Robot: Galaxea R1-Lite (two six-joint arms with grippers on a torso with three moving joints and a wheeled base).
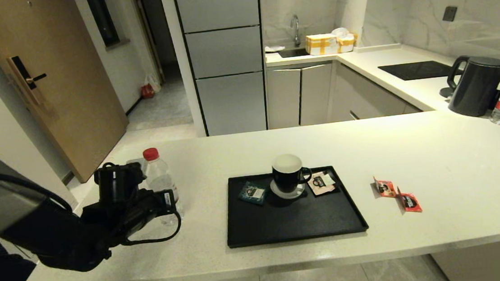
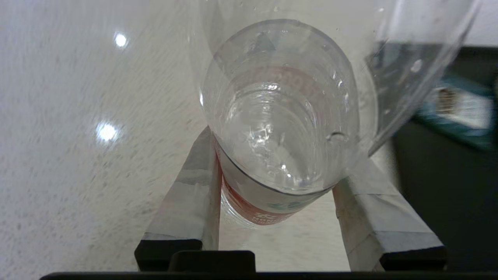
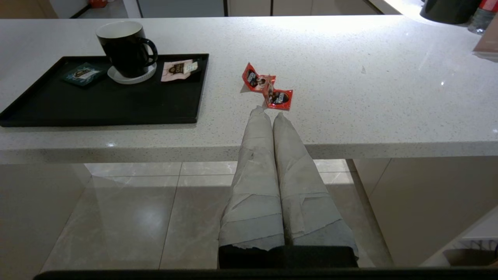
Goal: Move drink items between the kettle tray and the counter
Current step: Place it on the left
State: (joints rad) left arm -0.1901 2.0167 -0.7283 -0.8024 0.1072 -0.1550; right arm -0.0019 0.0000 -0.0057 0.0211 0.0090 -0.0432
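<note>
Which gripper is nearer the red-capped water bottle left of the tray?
Left. The left gripper is closed around the water bottle. The right gripper is shut, off the counter edge, near the red sachets.

Bottle (image 2: 280, 116) clear plastic; sachets (image 3: 268, 87) shiny foil — counter (image 1: 437, 160) speckled stone, glossy; tray (image 1: 294, 227) matt black.

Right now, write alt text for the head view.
The left gripper grips a water bottle just above the counter left of the black tray. Two red sachets lie right of the tray.
</note>
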